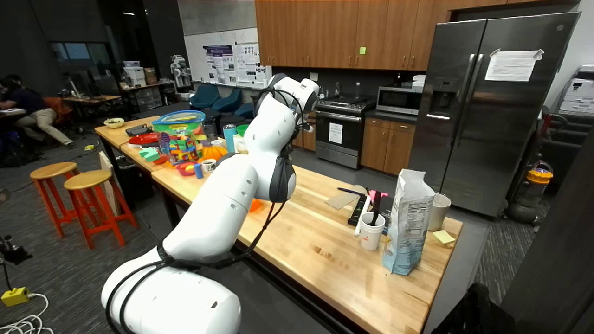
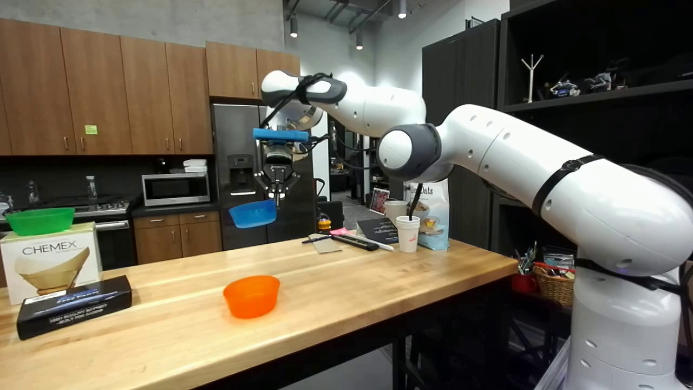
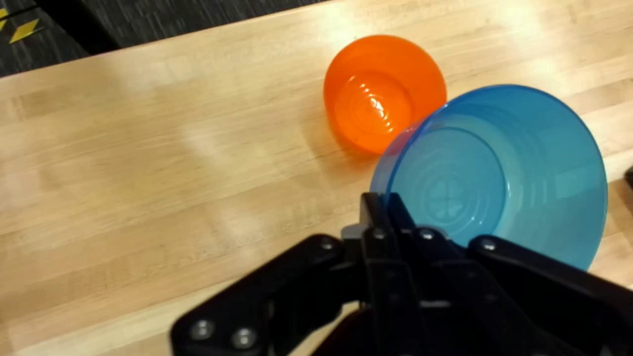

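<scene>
Wooden bench (image 3: 173, 173): above it, the gripper (image 3: 383, 202) is pinching a tilted blue bowl (image 3: 494, 178) by the rim; an orange bowl (image 3: 378, 91) is sitting near one long edge. One-sided pinching may be leaving the blue bowl prone to swivelling.

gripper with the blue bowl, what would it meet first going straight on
Pointing down, the gripper would probably meet the table, but its blue bowl might clip the orange bowl first; depth is unclear.

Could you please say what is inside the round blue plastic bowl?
The blue bowl looks empty where visible; the part covered by the black two-fingered gripper cannot be seen.
</scene>
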`<state>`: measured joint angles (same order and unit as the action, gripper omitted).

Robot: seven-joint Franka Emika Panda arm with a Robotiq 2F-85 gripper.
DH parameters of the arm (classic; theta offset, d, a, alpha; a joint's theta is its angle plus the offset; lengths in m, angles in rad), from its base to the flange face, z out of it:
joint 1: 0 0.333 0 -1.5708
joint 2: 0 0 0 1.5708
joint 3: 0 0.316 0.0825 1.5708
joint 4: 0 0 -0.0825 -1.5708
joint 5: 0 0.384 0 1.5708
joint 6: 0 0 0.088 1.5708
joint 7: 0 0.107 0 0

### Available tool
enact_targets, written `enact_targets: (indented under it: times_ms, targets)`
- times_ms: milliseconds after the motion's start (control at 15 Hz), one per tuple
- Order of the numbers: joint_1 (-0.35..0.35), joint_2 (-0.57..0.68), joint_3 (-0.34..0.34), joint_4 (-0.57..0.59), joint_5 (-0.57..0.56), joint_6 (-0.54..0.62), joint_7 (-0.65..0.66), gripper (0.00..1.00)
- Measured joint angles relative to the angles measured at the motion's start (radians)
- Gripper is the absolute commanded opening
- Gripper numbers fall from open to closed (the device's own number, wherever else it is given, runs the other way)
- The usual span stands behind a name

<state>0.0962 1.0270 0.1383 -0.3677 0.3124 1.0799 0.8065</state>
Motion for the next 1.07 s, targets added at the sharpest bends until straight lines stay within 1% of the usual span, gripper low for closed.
enact_targets:
  times_ms: [133,533,1000,1067]
  targets:
    - [-0.012,0.0,0.005,0.0,0.017,0.0,0.002,0.01]
    - [-0.02,0.0,0.0,0.0,0.016,-0.03,0.003,0.01]
    - [-0.025,0.0,-0.018,0.0,0.001,-0.159,0.02,0.01]
    - [-0.026,0.0,-0.018,0.0,0.002,-0.173,0.022,0.04]
